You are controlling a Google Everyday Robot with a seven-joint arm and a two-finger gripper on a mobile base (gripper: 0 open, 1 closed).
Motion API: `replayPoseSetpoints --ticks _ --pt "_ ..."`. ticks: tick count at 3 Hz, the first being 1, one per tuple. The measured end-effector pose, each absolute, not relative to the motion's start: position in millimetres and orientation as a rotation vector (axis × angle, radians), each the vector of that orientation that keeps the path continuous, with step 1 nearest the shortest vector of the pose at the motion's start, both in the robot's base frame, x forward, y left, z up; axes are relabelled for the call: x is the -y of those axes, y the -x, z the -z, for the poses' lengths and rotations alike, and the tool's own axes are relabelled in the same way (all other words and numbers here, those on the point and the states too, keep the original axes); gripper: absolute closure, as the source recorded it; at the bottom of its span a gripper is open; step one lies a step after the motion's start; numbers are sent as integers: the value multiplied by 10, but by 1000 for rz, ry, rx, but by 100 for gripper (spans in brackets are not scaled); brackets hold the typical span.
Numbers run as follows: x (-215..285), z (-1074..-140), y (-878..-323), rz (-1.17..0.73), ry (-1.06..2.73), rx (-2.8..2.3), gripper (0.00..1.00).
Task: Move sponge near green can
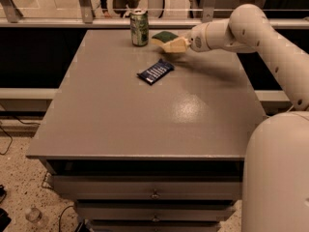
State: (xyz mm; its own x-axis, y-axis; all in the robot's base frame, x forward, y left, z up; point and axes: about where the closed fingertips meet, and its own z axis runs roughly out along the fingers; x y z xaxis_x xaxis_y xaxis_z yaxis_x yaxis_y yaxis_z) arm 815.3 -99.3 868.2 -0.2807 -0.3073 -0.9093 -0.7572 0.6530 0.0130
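The grey desk (145, 124) fills most of the view, with the green can (139, 28) standing upright near the middle of its far edge. Below the near edge, far from the can, are drawer fronts (154, 193) with small pulls. The robot's pale arm (270, 37) comes in from the right of the can and stretches toward it above the desk's far part.

A dark blue wrapped snack bar (155, 71) lies flat on the desk, in front of the can and slightly to its right, apart from it. Pale writing runs along the wrapper, too small to read. The can is green with a silver top; its pale markings cannot be read either.

The sponge (165, 36) is just to the right of the can, close but not touching. It is tilted, with a dark green scouring top over a pale yellow foam base. The gripper (179, 44) is at the sponge's right end, on the side away from the can, its jaws clamped on the sponge.
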Motion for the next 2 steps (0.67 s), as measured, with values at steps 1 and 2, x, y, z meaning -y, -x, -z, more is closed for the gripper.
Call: replayPoseSetpoints --ticks 1,2 --pt "960 -8663 -8157 -564 847 -1863 82" --pt "927 -8643 -8160 -568 851 -1864 59"
